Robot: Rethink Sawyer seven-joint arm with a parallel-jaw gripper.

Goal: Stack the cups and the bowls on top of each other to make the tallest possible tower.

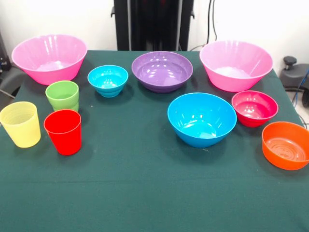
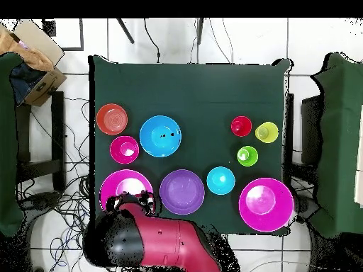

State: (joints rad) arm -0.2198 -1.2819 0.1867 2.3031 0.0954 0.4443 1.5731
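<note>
The bowls and cups are all sitting separately on the green table, so I'm eyeing the blue bowl as a wide base, while the arm's claw is open up above the table.
</note>
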